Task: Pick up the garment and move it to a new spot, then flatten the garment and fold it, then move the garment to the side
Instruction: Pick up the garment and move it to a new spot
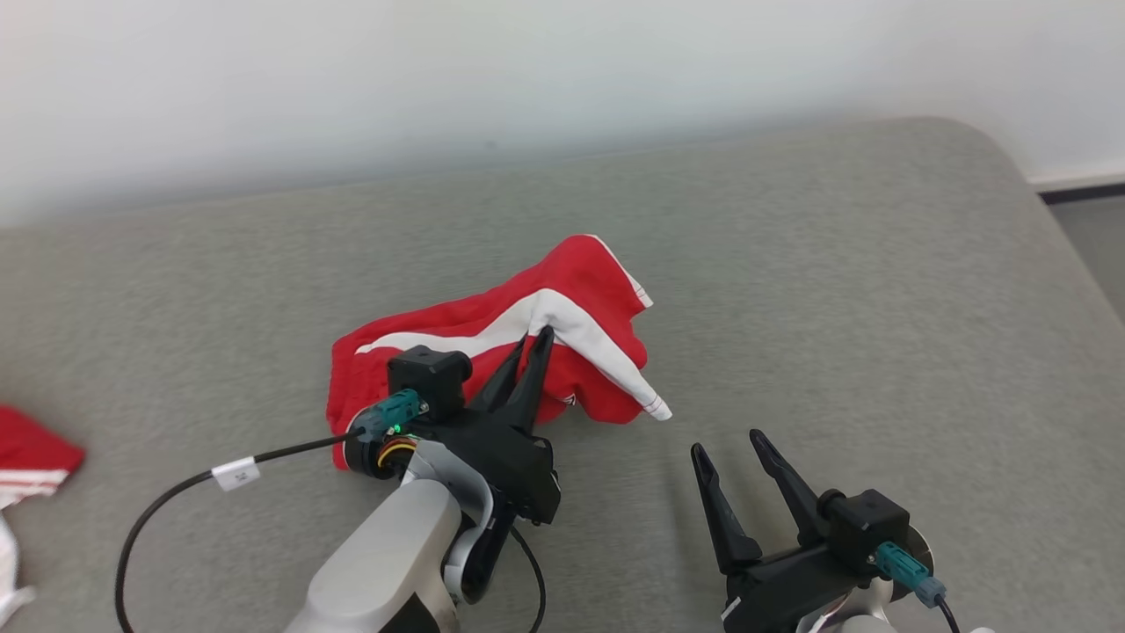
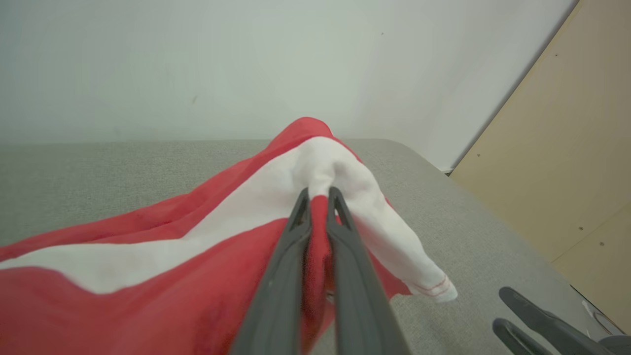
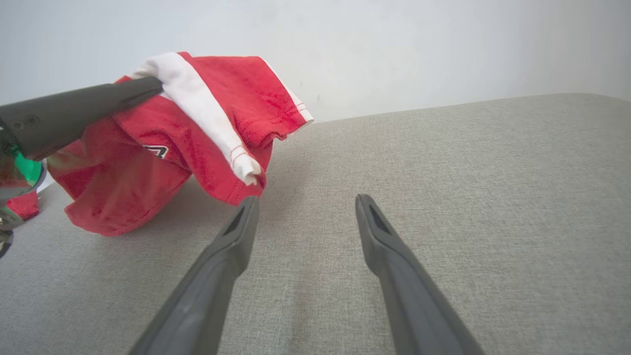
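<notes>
The garment [image 1: 492,338] is red with a white stripe and hangs bunched above the grey surface, its lower left part still resting there. My left gripper [image 1: 538,334] is shut on a fold of it where red meets the white stripe. In the left wrist view the garment [image 2: 148,256] drapes off the left gripper [image 2: 319,191], a pinch of red cloth between the fingers. My right gripper [image 1: 727,440] stands open over bare surface to the right of the garment. In the right wrist view the right gripper [image 3: 305,199] holds nothing, and the garment [image 3: 162,143] hangs at upper left.
The grey padded surface [image 1: 835,290] stretches wide to the right and back, with a rounded far right corner. Another red and white cloth [image 1: 26,466] lies at the left edge. A pale wall [image 1: 527,79] runs behind. A black cable [image 1: 176,492] loops from the left wrist.
</notes>
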